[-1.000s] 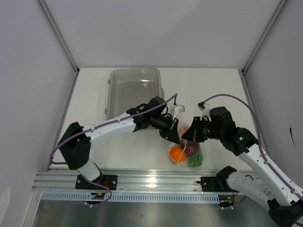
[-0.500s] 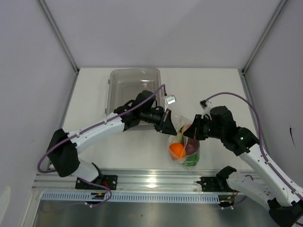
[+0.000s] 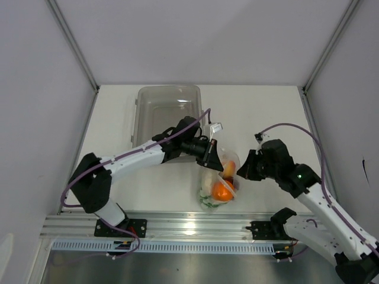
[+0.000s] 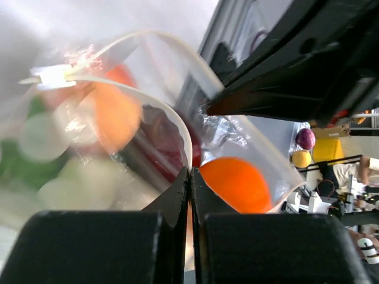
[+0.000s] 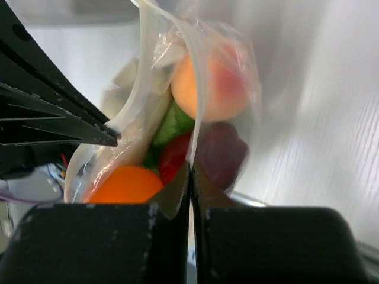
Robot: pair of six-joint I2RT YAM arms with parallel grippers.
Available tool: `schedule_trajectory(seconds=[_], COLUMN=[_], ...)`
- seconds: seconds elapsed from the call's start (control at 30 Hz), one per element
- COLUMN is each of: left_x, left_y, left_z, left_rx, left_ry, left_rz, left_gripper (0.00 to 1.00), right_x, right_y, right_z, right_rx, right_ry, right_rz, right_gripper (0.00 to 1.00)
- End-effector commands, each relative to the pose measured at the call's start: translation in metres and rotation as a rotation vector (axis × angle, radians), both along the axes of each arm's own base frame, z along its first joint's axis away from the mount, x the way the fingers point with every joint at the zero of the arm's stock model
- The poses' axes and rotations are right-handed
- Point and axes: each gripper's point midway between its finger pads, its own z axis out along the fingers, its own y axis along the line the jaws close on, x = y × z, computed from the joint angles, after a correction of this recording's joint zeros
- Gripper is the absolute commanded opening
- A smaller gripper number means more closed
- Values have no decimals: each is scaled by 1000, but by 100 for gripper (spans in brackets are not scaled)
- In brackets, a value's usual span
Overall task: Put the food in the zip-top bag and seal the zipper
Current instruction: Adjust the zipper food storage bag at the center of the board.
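The food is in the bag [image 3: 219, 177], so we judge the step in hand to be the seal. The left claw [image 4: 189, 180] is clamped on one side of the bag's mouth and the right claw [image 5: 190, 174] on the other side. Each has its fingers pressed together with only film between them.

In the top view the bag hangs between the two claws at the lower middle of the frame, near the front edge of the bench [image 3: 266, 112]. We cannot tell whether its bottom rests on the bench or hangs just clear of it.

The zipper [image 5: 141, 83] is not yet shut. In both wrist views its two pale strips bow apart, leaving the mouth open between the claws.

Inside we make out the orange [image 5: 127, 184] low down, the peach [image 5: 216, 89] above it, the red bulb [image 5: 216, 155] and a bit of lettuce [image 5: 174, 125] between them. Pale shapes at the left of the left wrist view may be the radish, but they are too blurred to name.

The grey tray [image 3: 142, 118] sits at the upper middle of the bench and holds nothing that we can see.

Next, we think the claws should take the two ends and draw apart to pull the mouth taut, so the strips meet. One claw can then press along the strip from end to end while the other keeps its hold. The produce sits close under the mouth, so it may need to settle first.
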Motion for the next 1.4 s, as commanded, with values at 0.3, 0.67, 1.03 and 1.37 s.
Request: schedule_trajectory(seconds=[0.3,0.67,1.03,1.37], left_x=[-12,10,-14,-8], left_y=[4,-25,-15,1], left_z=[108,22,95,43], left_rx=[-174,-52,-169,-58], left_ry=[-198,-33,-117,-110], left_rz=[16,0,-29,62], left_gripper=[1,1,0,16], right_x=[-3,5,-12,-13], right_y=[0,-13,-5,0], right_z=[98,18,99,39], right_rx=[88,-24,146,123], right_ry=[-181,-68,-184,-70], right_rz=[26,-59,-8,-20], right_gripper=[0,0,0,0])
